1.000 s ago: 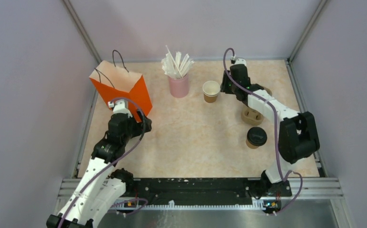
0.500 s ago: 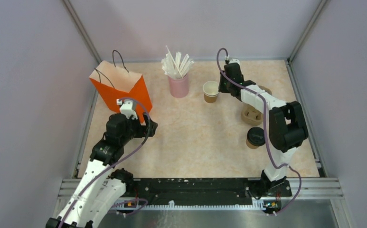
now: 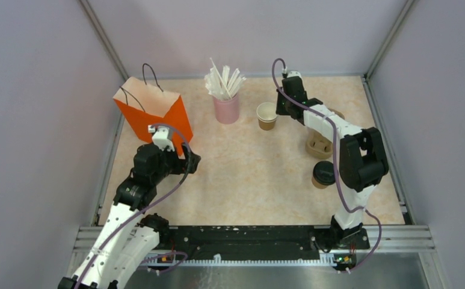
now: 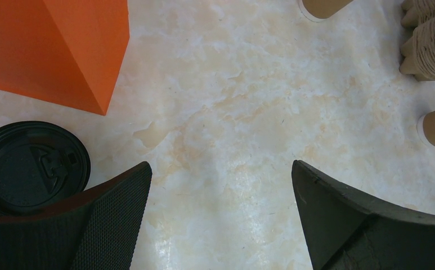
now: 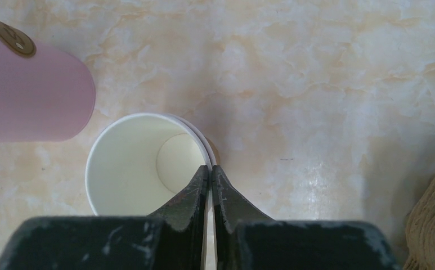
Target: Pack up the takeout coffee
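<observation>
An open brown paper cup (image 3: 267,115) with a white inside (image 5: 136,163) stands right of the pink cup. My right gripper (image 5: 211,169) is shut on its right wall, one finger inside and one outside; in the top view that gripper (image 3: 280,109) sits at the cup's right rim. A second brown cup with a black lid (image 3: 324,173) stands near the right arm. Another black lid (image 4: 32,166) shows beside my left gripper's left finger. My left gripper (image 4: 220,169) hangs open over bare table just right of the orange bag (image 3: 151,111), holding nothing.
A pink cup of white straws (image 3: 226,107) stands at the back middle, close to the held cup. The tan pulp carrier (image 3: 320,146) sits under the right forearm. Grey walls and metal rails enclose the table (image 3: 248,180).
The right arm swung left to the open cup and its jaws closed on the cup's wall. The left arm drew back a little from the bag, then held still.
</observation>
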{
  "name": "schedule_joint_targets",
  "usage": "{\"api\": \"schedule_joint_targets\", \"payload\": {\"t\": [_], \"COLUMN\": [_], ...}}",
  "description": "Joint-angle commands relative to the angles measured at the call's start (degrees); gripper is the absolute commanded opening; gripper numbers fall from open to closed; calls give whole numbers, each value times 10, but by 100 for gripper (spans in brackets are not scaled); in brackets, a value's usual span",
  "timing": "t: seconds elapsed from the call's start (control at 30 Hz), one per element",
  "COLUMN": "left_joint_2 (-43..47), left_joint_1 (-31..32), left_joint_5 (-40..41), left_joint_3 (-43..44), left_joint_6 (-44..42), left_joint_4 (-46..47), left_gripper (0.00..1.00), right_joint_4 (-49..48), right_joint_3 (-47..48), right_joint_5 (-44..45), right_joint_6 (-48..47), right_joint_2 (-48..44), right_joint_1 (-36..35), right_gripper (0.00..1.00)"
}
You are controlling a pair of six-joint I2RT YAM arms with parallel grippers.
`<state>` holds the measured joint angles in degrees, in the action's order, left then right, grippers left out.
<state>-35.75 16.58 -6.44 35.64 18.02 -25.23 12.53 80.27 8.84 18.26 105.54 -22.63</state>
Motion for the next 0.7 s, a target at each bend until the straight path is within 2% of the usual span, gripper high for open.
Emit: {"api": "schedule_joint_targets", "payload": {"t": [0.0,0.23,0.47,0.67], "left_joint_2": [1,1,-1,-2], "left_joint_1": [-2,-1,-1,-1], "left_joint_5": [-7,-3,-4,-44], "left_joint_3": [9,7,8,8], "left_joint_6": [-6,-4,-6,-20], "left_joint_4": [26,26,26,31], "left_gripper": [99,99,99,99], "right_joint_4": [11,7,-63,-105], "right_joint_3": [43,50,-31,-85], "right_joint_5": [-2,-25,-92,-176], "right_joint_6": [-16,-17,28,65], "right_joint_2": [-1,-39,-69,-91], "right_joint_1": [-6,-5,15,22], "right_gripper": [3,2,1,0]}}
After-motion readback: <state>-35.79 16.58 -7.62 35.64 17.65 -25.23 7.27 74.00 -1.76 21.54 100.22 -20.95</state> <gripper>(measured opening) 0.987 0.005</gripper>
